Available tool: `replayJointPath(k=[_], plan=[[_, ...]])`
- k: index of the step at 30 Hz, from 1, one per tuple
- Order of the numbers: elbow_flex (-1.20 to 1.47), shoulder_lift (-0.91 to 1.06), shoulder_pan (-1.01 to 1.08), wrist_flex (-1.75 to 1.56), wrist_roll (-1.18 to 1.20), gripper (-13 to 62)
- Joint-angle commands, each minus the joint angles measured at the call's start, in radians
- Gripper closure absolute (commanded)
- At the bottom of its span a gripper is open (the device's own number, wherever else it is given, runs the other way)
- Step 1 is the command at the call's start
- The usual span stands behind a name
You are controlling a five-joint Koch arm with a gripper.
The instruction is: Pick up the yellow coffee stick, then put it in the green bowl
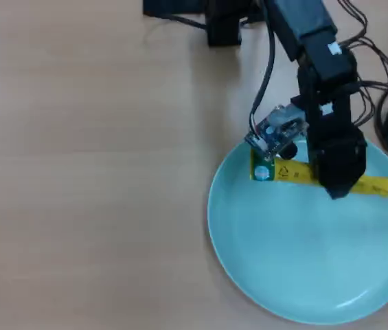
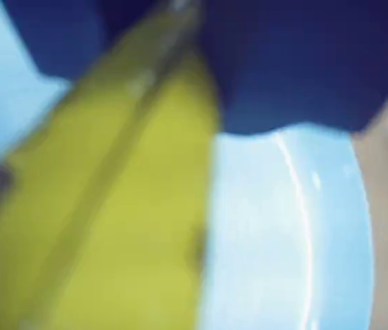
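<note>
Overhead view gives us the clearest reading: the yellow coffee stick (image 1: 297, 173) lies across the upper part of the green bowl (image 1: 276, 247), its green end toward the bowl's upper-left rim and its far yellow end reaching out past the upper-right rim. Our gripper (image 1: 336, 187) stands directly over the stick, a little right of its middle, so the stick runs out to either side of it, its long axis crosswise to the arm. The jaws are nearly shut, but we cannot tell whether they clasp the stick, since the black body hides both tips. Wrist view shows the coffee stick (image 2: 111, 227) blurred and very close, slanting under the dark gripper body, with the bowl (image 2: 283, 227) pale behind it. We judge that release is the step in hand, and the overhanging end could tip the stick off the bowl's rim.
</note>
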Motion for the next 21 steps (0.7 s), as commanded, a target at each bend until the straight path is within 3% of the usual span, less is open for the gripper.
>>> replayJointPath(k=[1, 18, 21], plan=[[-0.021, -0.011, -0.005, -0.163, 0.012, 56.5], [0.232, -0.046, 0.002, -0.506, 0.011, 56.2], [0.236, -0.046, 0.005, -0.506, 0.011, 52.6]])
